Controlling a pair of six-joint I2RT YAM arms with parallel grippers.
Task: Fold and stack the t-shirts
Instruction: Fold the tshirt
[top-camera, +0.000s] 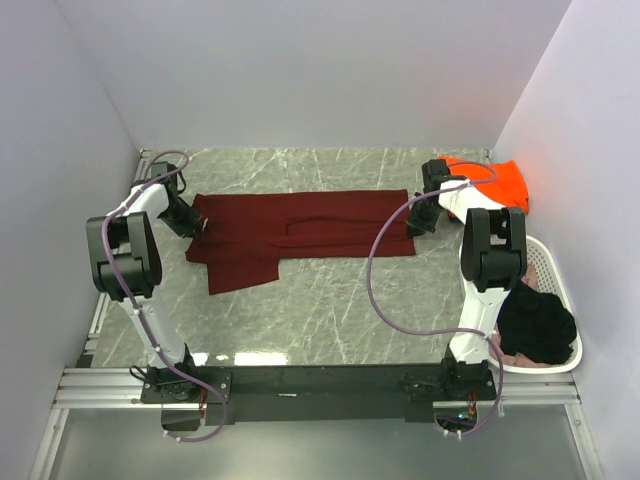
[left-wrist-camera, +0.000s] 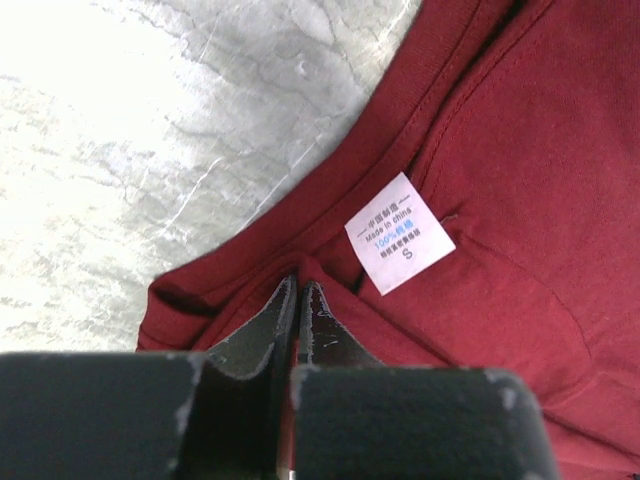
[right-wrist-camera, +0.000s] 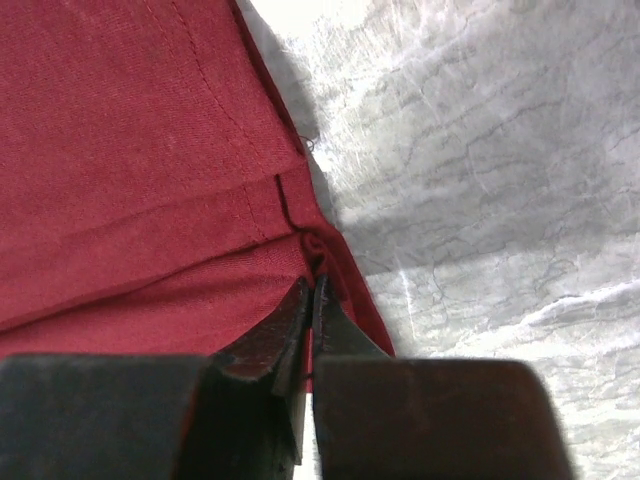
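Note:
A dark maroon t-shirt (top-camera: 300, 232) lies stretched sideways across the marble table, folded along its length, one sleeve hanging toward the front left. My left gripper (top-camera: 190, 226) is shut on its collar end; in the left wrist view (left-wrist-camera: 298, 285) the cloth is pinched next to the white size label (left-wrist-camera: 398, 233). My right gripper (top-camera: 424, 218) is shut on the hem end, a pinch of maroon cloth (right-wrist-camera: 150, 180) between its tips (right-wrist-camera: 313, 283). A bright orange t-shirt (top-camera: 495, 182) lies folded at the back right. A black t-shirt (top-camera: 536, 324) sits in the basket over a pale pink one (top-camera: 520, 362).
The white perforated basket (top-camera: 552, 268) stands at the right edge beside the right arm's base. White walls close in the table on three sides. Bare marble (top-camera: 330, 310) runs between the maroon shirt and the arm bases.

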